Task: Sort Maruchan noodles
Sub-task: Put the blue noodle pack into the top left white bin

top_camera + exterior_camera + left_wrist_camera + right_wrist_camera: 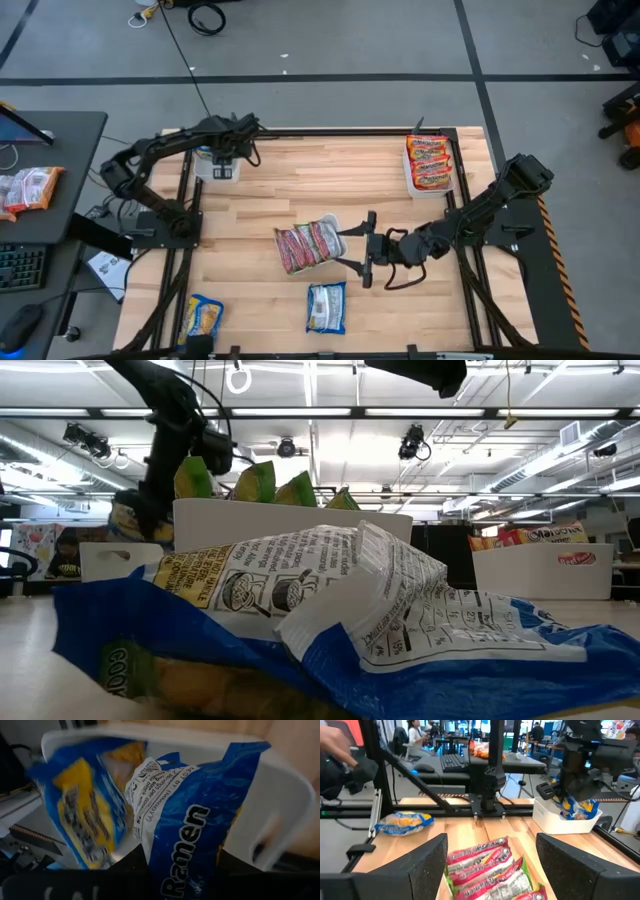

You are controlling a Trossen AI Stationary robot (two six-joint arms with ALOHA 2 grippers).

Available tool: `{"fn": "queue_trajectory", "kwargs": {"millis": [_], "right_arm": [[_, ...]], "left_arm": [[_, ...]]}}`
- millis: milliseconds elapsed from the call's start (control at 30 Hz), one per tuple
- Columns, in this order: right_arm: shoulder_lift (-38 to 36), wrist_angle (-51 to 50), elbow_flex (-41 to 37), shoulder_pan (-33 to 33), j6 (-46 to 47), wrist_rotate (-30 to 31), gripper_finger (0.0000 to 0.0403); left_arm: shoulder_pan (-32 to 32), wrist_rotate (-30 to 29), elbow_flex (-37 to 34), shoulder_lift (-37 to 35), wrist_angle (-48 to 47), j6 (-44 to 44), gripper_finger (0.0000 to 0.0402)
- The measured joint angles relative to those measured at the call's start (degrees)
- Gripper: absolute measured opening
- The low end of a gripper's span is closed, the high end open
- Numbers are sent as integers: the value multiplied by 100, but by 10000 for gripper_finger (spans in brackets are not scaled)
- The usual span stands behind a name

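Hanging over the white tray (218, 172) at the table's far left corner, the left gripper (226, 152) pinches a blue ramen packet (192, 835) above the blue packet (82, 815) already there; the right gripper (362, 246), fingers spread, sits mid-table just beside the red-pink packets (308, 245); another blue packet (326, 307) lies near the front edge; orange packets (429, 162) fill the far right tray (409, 180)
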Motion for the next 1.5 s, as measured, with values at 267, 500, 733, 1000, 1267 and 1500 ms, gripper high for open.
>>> {"fn": "queue_trajectory", "kwargs": {"millis": [267,500,733,1000,1267,1500], "right_arm": [[-2,-507,0,91,334,-40,307],[-2,-992,-2,185,775,-40,307],[-2,-996,-2,179,876,-40,307],[-2,-1040,-2,46,1166,-206,307],[-2,-1042,-2,14,1186,-346,307],[-2,-1051,-2,-190,1295,-662,310]], "left_arm": [[116,-78,0,731,777,54,98],[426,-687,17,1215,1219,-20,124],[866,-1067,205,1265,1458,-497,171],[1187,-1267,463,1252,1447,-885,203],[1287,-968,472,1250,1120,-1006,238],[1182,-938,482,1250,1097,-993,270]]}}
